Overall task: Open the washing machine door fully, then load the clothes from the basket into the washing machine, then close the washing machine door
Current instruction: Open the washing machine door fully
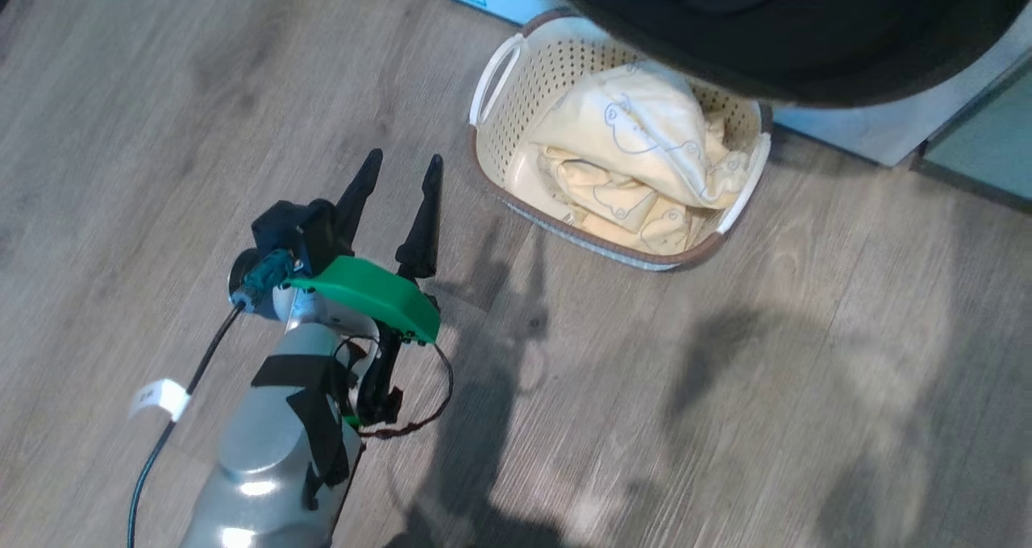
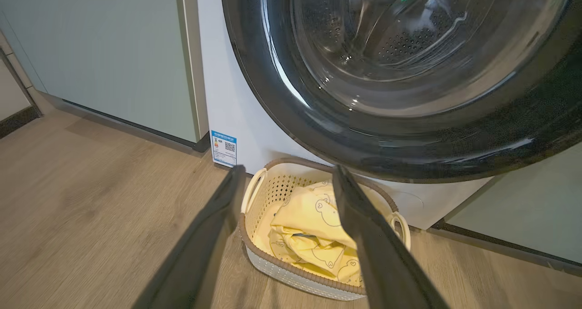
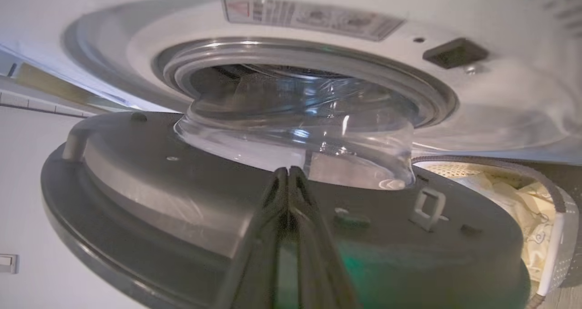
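The basket [image 1: 516,121] with the clothes [image 1: 637,137] stands a little ahead of the left gripper [image 1: 403,159], not touching; fingers spread, forearm stretched toward it. The right gripper [image 3: 287,172], fingers pressed together, points at the washing machine door [image 3: 136,177], its inner side.

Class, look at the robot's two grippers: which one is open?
The left gripper, its fingers spread apart beside the basket; the right gripper has its fingers pressed together at the washing machine door.
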{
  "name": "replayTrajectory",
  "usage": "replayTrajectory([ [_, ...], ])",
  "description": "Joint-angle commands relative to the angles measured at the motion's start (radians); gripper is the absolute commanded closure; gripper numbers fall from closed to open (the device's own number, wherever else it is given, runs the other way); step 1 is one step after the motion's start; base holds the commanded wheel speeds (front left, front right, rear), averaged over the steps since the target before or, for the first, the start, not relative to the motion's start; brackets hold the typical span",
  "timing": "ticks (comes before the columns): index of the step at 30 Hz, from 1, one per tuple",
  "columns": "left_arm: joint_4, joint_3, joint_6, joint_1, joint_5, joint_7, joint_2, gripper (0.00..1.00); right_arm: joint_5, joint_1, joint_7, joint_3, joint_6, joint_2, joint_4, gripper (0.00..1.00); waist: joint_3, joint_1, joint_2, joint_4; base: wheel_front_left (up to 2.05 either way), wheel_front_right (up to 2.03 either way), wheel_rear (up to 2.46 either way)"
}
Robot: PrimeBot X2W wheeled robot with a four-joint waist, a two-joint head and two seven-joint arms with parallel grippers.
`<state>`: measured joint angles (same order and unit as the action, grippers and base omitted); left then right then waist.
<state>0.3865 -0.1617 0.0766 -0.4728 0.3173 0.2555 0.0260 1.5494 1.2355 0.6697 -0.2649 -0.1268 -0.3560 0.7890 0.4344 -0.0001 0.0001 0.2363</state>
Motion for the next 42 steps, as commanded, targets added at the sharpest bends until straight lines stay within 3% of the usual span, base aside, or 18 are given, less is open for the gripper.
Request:
replayTrajectory([
  [1,-0.022,0.039,0.002,0.007,-0.010,0.006,0.024,0.00,0.008,-0.010,0.018,-0.008,-0.004,0.022,-0.043,1.00,-0.017,0.0001,-0.0001,-0.005,0.00,0.00,0.00],
  [18,0.011,0.069,0.029,0.088,-0.067,0.006,0.024,0.00,0.062,-0.216,0.156,-0.047,-0.004,0.100,-0.125,1.00,-0.165,0.0001,-0.0001,-0.033,0.00,0.00,0.00],
  [42,0.036,0.111,0.049,0.146,-0.099,0.006,0.024,0.00,0.067,-0.410,0.205,-0.107,-0.004,0.271,-0.164,1.00,-0.295,0.0001,-0.0001,-0.026,0.00,0.00,0.00],
])
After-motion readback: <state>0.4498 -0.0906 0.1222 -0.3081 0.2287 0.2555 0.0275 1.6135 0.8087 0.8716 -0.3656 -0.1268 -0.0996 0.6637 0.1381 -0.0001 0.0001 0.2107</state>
